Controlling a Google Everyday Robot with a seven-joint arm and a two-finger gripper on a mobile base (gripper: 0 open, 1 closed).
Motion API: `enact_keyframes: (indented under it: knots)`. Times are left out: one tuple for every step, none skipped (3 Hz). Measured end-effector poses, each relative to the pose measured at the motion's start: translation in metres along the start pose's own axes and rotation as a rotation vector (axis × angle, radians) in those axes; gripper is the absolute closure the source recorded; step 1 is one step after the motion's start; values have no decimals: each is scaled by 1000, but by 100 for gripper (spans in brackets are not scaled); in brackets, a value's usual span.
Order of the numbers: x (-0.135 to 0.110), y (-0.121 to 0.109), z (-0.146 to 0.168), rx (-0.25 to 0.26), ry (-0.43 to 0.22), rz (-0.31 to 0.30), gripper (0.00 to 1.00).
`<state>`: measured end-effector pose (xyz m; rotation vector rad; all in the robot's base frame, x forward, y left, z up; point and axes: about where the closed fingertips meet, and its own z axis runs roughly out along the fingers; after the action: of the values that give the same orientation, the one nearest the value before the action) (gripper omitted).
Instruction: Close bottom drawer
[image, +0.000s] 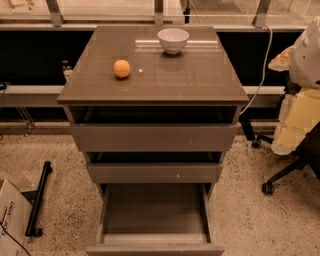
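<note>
The cabinet (155, 135) fills the middle of the frame under a glossy tabletop (200, 75). The bottom drawer (155, 212) lies at lower centre, pulled far out, its grey tray bare and its front cut by the lower edge. The top drawer (155, 137) and middle drawer (155, 172) stand nearly shut (a dark slit above each). A chair (290, 170) sits at right. A bowl (173, 40) and an orange (121, 68) rest on the tabletop, well apart. The right gripper is partly in frame at the right edge, its jaws fully open. As I judge it, the closing is not begun: reaching the front and pushing it fully in are both left.
</note>
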<state>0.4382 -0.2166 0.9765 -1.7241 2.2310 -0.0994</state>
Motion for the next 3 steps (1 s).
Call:
enact_keyframes:
  knots:
    - [0,0,0,0,0,0,0]
    - [-1,-1,-2,10,-3,-1,18]
    - [-4,10,16,-24,-51,-2,41]
